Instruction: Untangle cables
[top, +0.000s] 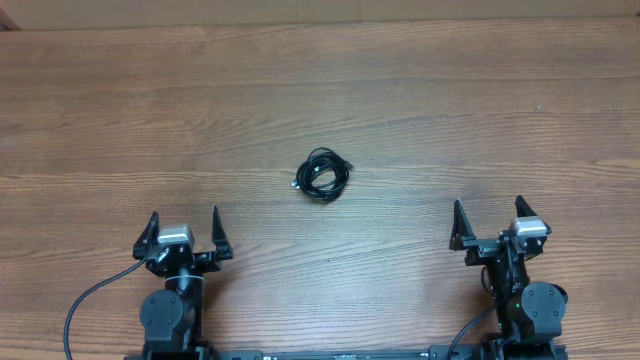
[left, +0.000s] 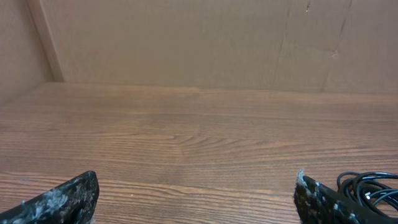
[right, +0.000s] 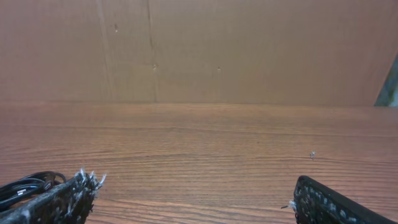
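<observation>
The right gripper (right: 194, 182) stood wide apart, its two dark, scuffed fingers (right: 59, 202) well above the wooden table (right: 205, 137). A coil of black cable (right: 25, 185) lay on the wood, partly hidden behind one finger. A brown cardboard wall (right: 249, 50) rose along the table's far edge.

A black cable bundle (top: 322, 175) sits on a reddish-brown table (top: 450, 110) streaked with wood grain. The left gripper (top: 184, 214) and right gripper (top: 488, 203) are black, their fingers (left: 62, 196) flecked white. The wall (left: 186, 43) behind is plain tan.
</observation>
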